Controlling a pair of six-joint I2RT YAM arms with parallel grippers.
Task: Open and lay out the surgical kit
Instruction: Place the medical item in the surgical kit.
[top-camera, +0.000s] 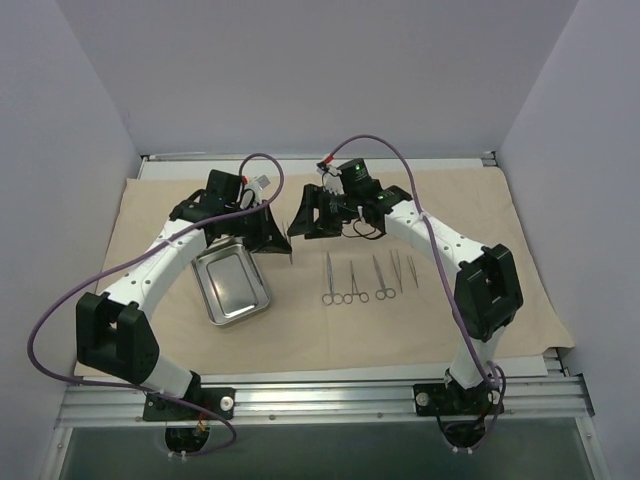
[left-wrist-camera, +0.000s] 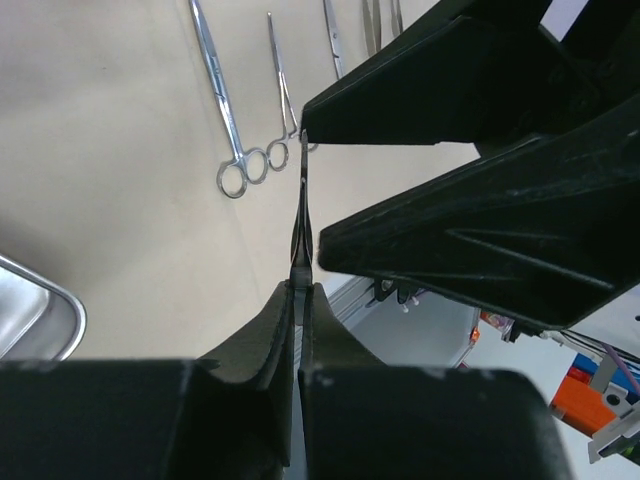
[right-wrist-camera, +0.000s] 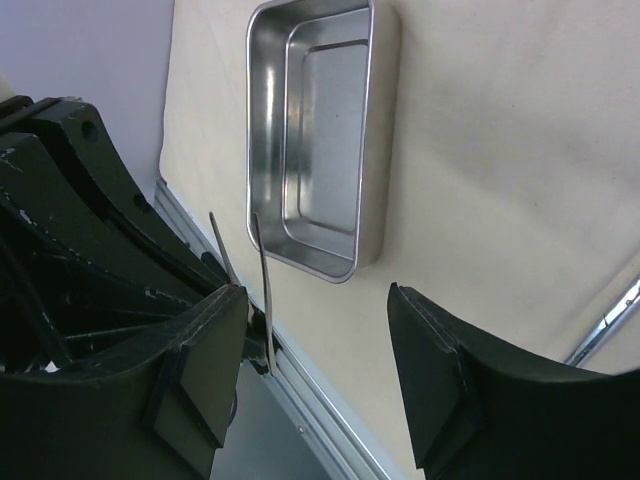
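The beige cloth wrap (top-camera: 480, 215) lies spread open on the table. The steel tray (top-camera: 232, 285) sits on it at the left, also in the right wrist view (right-wrist-camera: 320, 130). Several slim instruments (top-camera: 355, 282) lie in a row right of the tray, some showing in the left wrist view (left-wrist-camera: 228, 115). My left gripper (top-camera: 283, 241) is shut on steel tweezers (left-wrist-camera: 301, 215) and holds them above the cloth. My right gripper (top-camera: 299, 224) is open; the tweezers (right-wrist-camera: 262, 290) stand between its fingers (right-wrist-camera: 450, 370), close to the left one.
The right gripper's black fingers (left-wrist-camera: 470, 230) fill the right of the left wrist view. The left gripper's body (right-wrist-camera: 70, 260) fills the left of the right wrist view. A metal rail (top-camera: 330, 385) runs along the table's near edge.
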